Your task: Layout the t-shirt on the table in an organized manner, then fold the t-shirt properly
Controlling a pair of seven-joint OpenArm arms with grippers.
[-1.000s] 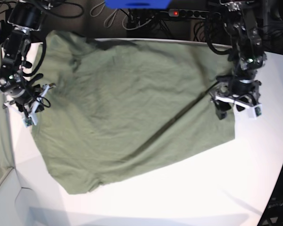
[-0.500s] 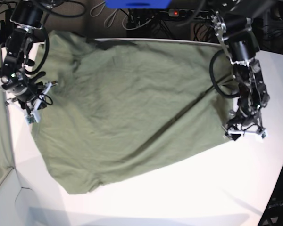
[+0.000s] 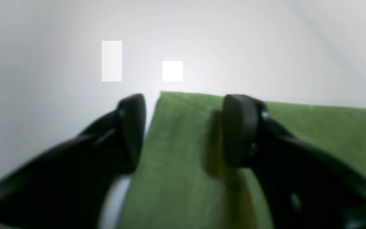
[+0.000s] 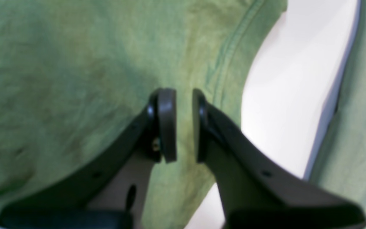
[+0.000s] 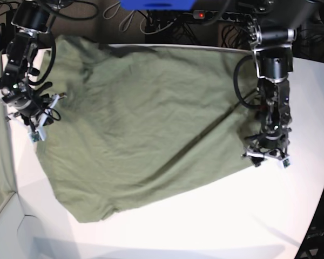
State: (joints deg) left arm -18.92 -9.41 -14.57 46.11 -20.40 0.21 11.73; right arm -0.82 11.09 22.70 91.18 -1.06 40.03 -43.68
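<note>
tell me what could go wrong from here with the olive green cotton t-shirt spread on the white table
1. The left gripper stands open astride the corner of the olive green cotton t-shirt, one finger on the bare white table; closing may pinch only the edge, which could slip out.
2. The right gripper, jaws nearly together, sits over cloth beside a hem seam; whether it grips is unclear. Pulling might bunch the fabric.
3. A long diagonal crease crosses the shirt and may get folded in.
</note>
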